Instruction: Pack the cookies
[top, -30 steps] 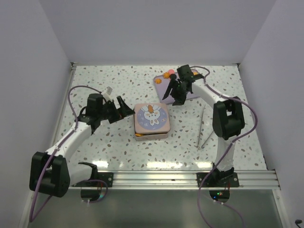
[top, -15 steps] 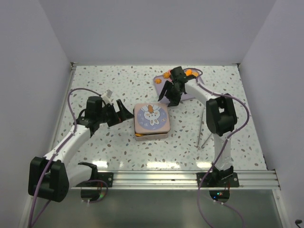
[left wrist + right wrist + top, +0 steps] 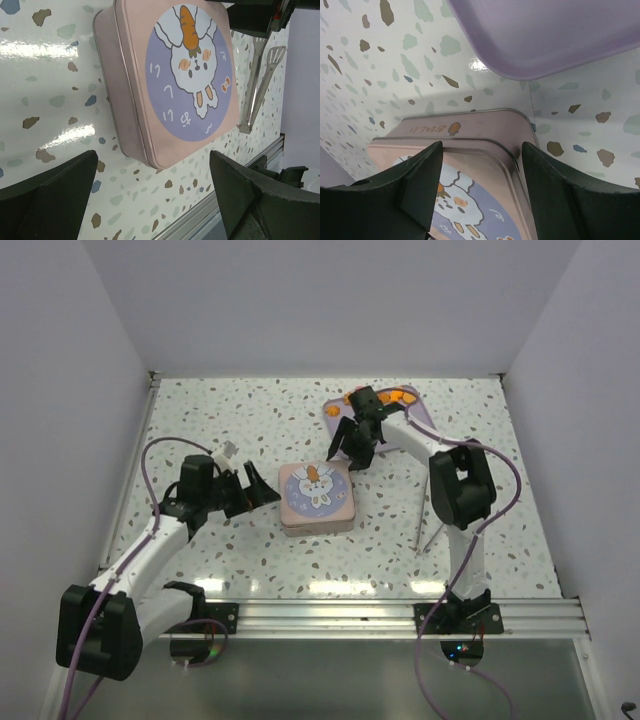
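A few orange cookies (image 3: 401, 395) lie at the far edge of the purple tray (image 3: 392, 430). The square pink tin (image 3: 316, 498) stands mid-table with its rabbit-print lid (image 3: 187, 70) on, so its inside is hidden. My left gripper (image 3: 262, 490) is open just left of the tin, and the tin lies ahead of its fingers (image 3: 50, 192) in the wrist view. My right gripper (image 3: 350, 447) hangs open over the tin's far edge, fingers (image 3: 407, 187) spread above the lid (image 3: 475, 200), holding nothing.
Metal tongs (image 3: 429, 510) lie on the terrazzo table right of the tin, also seen as tongs (image 3: 260, 75) past it. The tray's corner (image 3: 545, 35) sits just behind the tin. White walls enclose the table, and a metal rail runs along the near edge.
The lid was skewed with orange cookies showing at the tin's front-left corner; now it sits square and hides them. My right gripper moved left from the tray towards the tin. The left arm pulled back slightly.
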`<control>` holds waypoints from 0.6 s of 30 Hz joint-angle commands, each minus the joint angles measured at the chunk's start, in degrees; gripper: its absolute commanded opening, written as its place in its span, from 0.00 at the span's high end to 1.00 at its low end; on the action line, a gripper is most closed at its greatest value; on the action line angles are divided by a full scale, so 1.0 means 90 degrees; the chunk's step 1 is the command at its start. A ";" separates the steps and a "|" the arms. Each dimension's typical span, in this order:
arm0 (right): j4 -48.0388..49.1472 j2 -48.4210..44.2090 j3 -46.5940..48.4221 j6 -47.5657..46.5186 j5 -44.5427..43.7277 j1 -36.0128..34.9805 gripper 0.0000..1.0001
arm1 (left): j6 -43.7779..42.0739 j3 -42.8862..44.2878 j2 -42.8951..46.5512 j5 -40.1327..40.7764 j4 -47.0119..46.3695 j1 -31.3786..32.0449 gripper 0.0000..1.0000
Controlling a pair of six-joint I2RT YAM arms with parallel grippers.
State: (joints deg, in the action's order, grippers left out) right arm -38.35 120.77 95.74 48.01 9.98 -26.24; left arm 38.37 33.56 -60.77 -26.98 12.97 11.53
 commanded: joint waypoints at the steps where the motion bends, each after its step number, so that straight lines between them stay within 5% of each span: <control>1: -0.0017 -0.0450 -0.0208 0.0115 -0.0112 -0.0141 0.33 | -0.0035 -0.0086 0.0219 -0.0108 -0.0143 -0.0060 0.00; 18: 0.0023 -0.0899 -0.0736 0.0086 -0.0269 -0.0297 0.34 | -0.0415 -0.0224 0.0083 -0.0118 -0.0075 0.0260 0.03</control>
State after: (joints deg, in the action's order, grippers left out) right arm -38.09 116.33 89.93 48.84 8.73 -28.62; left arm 37.52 31.18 -59.24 -27.59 12.97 12.03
